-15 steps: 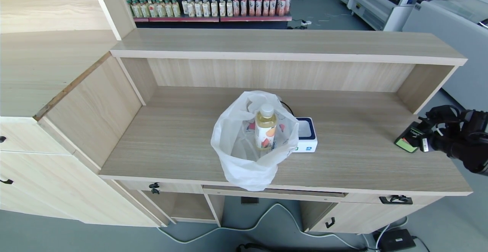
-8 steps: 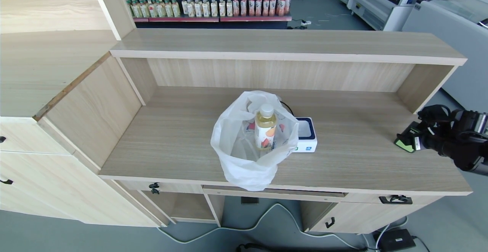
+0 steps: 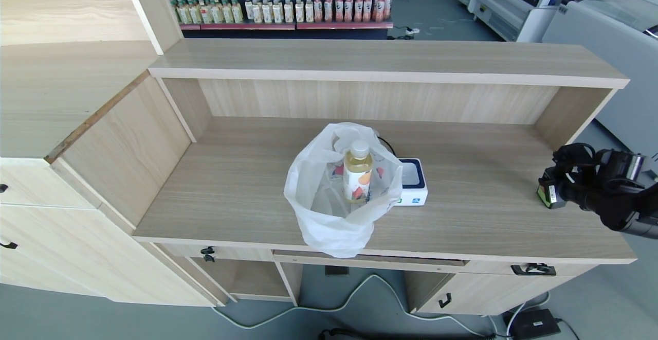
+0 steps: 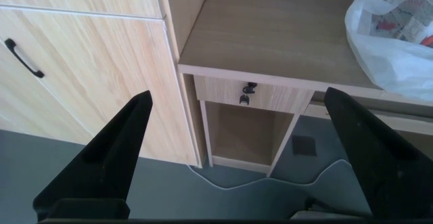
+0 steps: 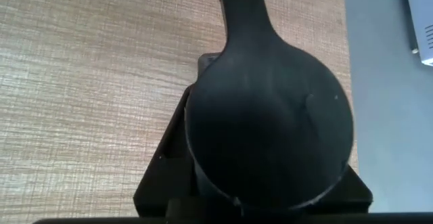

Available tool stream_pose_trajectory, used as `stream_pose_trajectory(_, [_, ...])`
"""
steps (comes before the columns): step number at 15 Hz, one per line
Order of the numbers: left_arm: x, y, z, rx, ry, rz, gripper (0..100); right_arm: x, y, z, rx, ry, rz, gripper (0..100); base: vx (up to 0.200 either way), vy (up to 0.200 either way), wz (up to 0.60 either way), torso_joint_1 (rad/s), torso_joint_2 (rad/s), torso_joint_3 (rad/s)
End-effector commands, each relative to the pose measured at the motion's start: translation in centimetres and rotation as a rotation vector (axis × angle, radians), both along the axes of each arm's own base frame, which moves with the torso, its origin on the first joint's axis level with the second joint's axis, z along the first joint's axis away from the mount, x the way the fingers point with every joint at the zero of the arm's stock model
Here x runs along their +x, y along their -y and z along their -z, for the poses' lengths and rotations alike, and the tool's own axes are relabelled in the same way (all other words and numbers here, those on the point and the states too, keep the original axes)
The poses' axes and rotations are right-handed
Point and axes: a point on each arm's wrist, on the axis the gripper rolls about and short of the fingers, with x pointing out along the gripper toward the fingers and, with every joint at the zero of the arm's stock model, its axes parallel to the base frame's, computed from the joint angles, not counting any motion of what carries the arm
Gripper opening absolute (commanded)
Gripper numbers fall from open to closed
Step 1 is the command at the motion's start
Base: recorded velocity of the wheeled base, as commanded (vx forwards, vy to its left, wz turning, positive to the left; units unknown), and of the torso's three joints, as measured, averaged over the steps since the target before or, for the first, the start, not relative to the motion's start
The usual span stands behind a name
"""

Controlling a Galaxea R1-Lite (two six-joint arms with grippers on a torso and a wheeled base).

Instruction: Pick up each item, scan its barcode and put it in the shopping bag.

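Green item (image 3: 546, 196) in R tool (image 3: 554, 190); L tool (image 4: 238, 97) spread.

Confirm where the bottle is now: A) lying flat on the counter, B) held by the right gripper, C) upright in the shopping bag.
C: the bottle stands upright inside the shopping bag; the right gripper holds a green box instead.

The table (image 3: 488, 216) is pale wood-grain laminate, smooth and matt. The shopping bag (image 3: 318, 227) is thin, crinkled, translucent white plastic. The bottle (image 3: 358, 173) is clear glossy plastic. The scanner (image 3: 414, 192) is smooth, hard white plastic.
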Motion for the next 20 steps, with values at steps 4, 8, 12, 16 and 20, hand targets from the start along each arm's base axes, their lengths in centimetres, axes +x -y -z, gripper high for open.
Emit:
stream_pose_trajectory(4, [0.0,0.0,0.0,0.0,0.001,0.001,100,-0.1,-0.4,-1.7,-0.042,0.068,-0.007,0,0.0,0.0,0.0,0.0,0.0,0.0])
stream_pose_trajectory(8, [0.0,0.0,0.0,0.0,0.001,-0.001,100,-8.1,-2.3,-13.2,-0.263,0.2,0.001,0,0.0,0.0,0.0,0.0,0.0,0.0])
stream_pose_trajectory(12, [0.0,0.0,0.0,0.0,0.001,-0.001,100,-21.6,-7.9,-14.4,-0.62,0.12,-0.147,0,0.0,0.0,0.0,0.0,0.0,0.0])
stream_pose_trajectory(16, [0.0,0.0,0.0,0.0,0.001,-0.001,100,-23.2,-14.7,-16.6,-1.051,0.271,-0.58,0,0.0,0.0,0.0,0.0,0.0,0.0])
stream_pose_trajectory(20, [0.0,0.0,0.0,0.0,0.001,-0.001,100,-23.2,-20.9,-16.8,-1.594,0.539,-0.849,0,0.0,0.0,0.0,0.0,0.0,0.0])
